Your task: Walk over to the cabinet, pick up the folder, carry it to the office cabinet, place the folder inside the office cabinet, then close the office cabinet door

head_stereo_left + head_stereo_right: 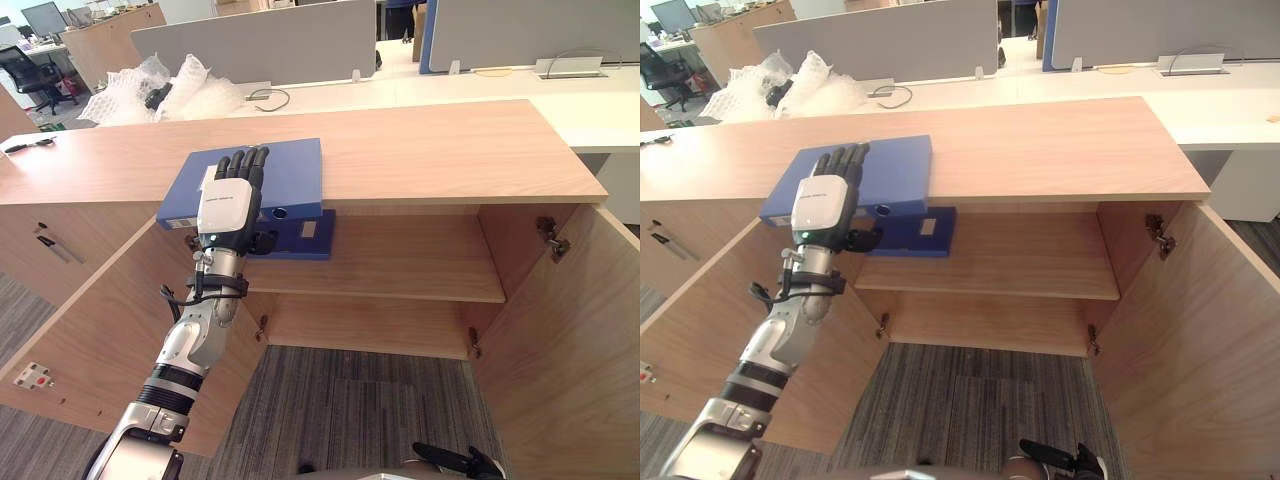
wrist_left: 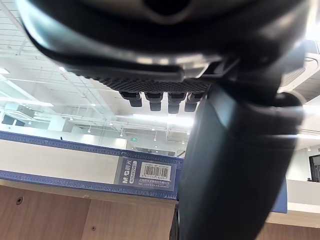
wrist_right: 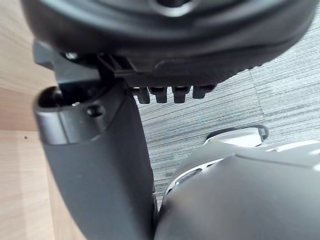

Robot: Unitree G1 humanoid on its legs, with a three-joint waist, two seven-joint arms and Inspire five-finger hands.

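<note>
I read this as the pick-up. The folder lies flat on the cabinet top, its front edge jutting a little past the lip. My left hand is laid over its left part. In the left wrist view the fingers reach out straight above the cover with a gap under them, and the thumb comes down in front of the spine. So I judge the hand released, not yet clamping.

To do this well I would bring the fingers down flat on the cover and the thumb up under the overhang, then pinch firmly. The hold sits off to one side, so the far end may sag or swing. I would draw the folder towards me and lift slowly.

Both doors are swung wide, the left door and the right door. Inside is one shelf. A darker blue piece with a pale label shows just under the folder's front edge. I cannot tell whether it belongs to the folder or rests on the shelf.

My right hand hangs low and relaxed, holding nothing.
</note>
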